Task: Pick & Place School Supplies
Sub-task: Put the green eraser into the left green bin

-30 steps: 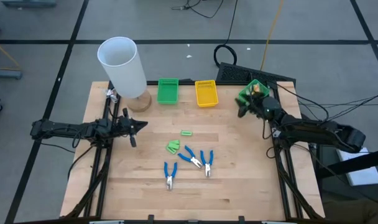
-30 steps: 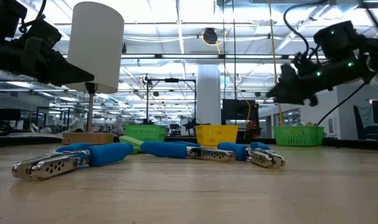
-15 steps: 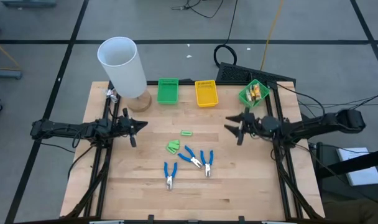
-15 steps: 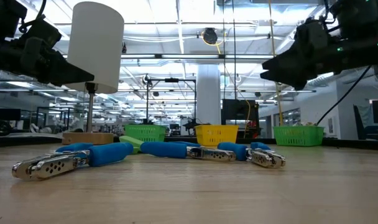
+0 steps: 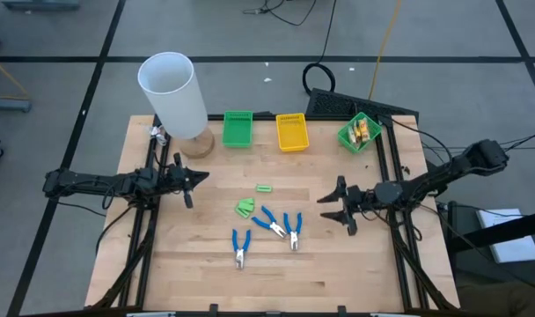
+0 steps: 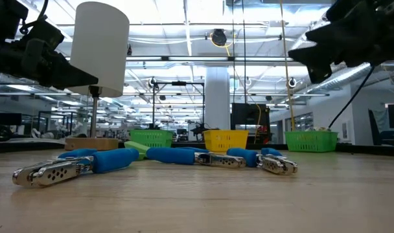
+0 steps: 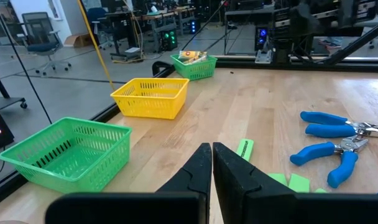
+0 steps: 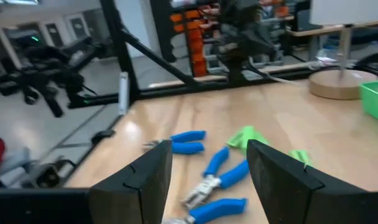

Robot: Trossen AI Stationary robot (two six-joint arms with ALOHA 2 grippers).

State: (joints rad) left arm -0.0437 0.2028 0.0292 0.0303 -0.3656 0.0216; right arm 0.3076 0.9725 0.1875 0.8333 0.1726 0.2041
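Three blue-handled pliers (image 5: 269, 220) lie flat on the table's middle, also seen in the right wrist view (image 8: 219, 174). A few light-green pieces (image 5: 245, 208) lie just beyond them. Yellow-orange sticks (image 5: 362, 130) sit in a small green bin at the far right corner. My right gripper (image 5: 329, 206) is open, raised above the table to the right of the pliers and pointing toward them. My left gripper (image 5: 190, 180) is shut and hovers left of the green pieces, touching nothing.
A tall white cylinder (image 5: 172, 92) stands on a round wooden base at the far left. A green slotted bin (image 5: 238, 129) and a yellow one (image 5: 291, 132) stand along the far edge. Bare wood stretches along the near edge, below the pliers.
My right gripper has swung from above the green bin at the far right corner toward the near edge and toward the pliers. It now points toward the table's left. The pliers and green pieces have stayed put.
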